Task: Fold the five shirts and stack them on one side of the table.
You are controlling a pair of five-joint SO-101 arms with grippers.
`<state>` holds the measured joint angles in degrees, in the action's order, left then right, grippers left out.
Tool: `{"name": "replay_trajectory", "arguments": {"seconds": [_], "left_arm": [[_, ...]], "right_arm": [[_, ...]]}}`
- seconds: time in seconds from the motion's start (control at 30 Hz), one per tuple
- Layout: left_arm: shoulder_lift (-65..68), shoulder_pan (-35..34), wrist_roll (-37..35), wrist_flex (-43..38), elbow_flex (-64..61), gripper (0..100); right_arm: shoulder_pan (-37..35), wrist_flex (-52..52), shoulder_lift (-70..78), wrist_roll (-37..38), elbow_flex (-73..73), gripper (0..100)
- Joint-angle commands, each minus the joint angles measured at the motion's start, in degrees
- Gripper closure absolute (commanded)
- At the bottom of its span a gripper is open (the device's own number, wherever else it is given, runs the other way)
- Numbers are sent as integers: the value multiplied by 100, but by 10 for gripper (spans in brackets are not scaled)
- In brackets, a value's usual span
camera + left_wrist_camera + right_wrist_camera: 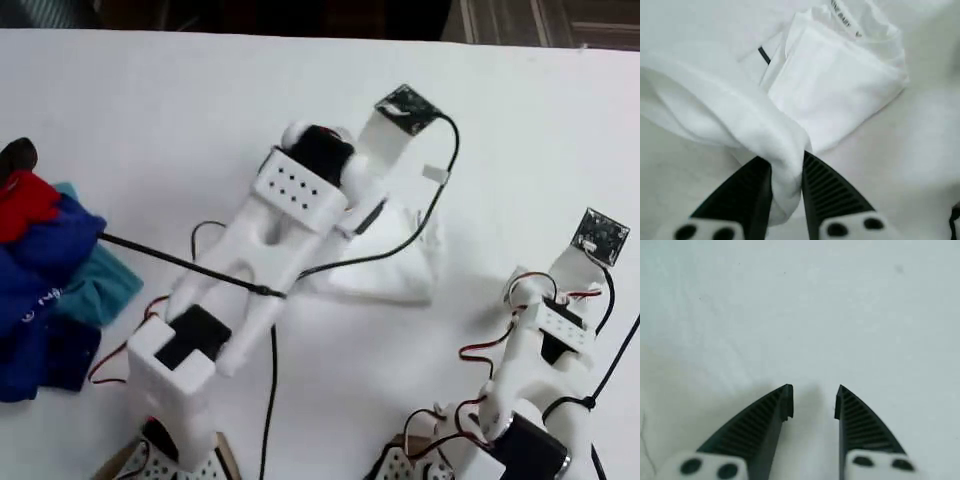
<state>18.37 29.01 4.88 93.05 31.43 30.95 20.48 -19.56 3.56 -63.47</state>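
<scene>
The left gripper (787, 159) is closed tight on a fold of the white shirt (840, 95), which lies half folded near the middle of the table (160, 110), partly hidden under that arm. The right gripper (813, 401) hangs a little open over bare tabletop and holds nothing. A pile of coloured shirts (50, 280) sits at the table edge beside the left arm.

The right gripper (813, 390) hangs over the white desk (800, 300) with its jaws parted. Its two black fingers (760, 425) have ribbed inner faces and taper to points that lean toward each other without touching, and the pale desk top shows through the gap between them. Each finger sits in a white mount (707, 466) with dark round holes. A soft shadow lies on the desk around the fingertips.
</scene>
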Motion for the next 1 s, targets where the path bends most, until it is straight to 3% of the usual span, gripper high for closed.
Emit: {"name": "replay_trajectory", "arguments": {"seconds": [0.0, 0.2, 0.73, 0.9, 0.97], "left_arm": [[-26, 44, -44, -475, 259, 973], [756, 185, -44, -738, 488, 973], [3086, 633, -26, -308, 3697, 968], [3420, 668, -26, 246, 4154, 773], [3429, 668, -35, 448, 4268, 739]], "right_arm": [[40, -101, -251, -53, 70, 858], [48, -101, -251, -62, 70, 858], [13, -101, -233, -62, 70, 858], [13, -101, -233, -62, 70, 858], [13, -101, -233, -62, 70, 858]]}}
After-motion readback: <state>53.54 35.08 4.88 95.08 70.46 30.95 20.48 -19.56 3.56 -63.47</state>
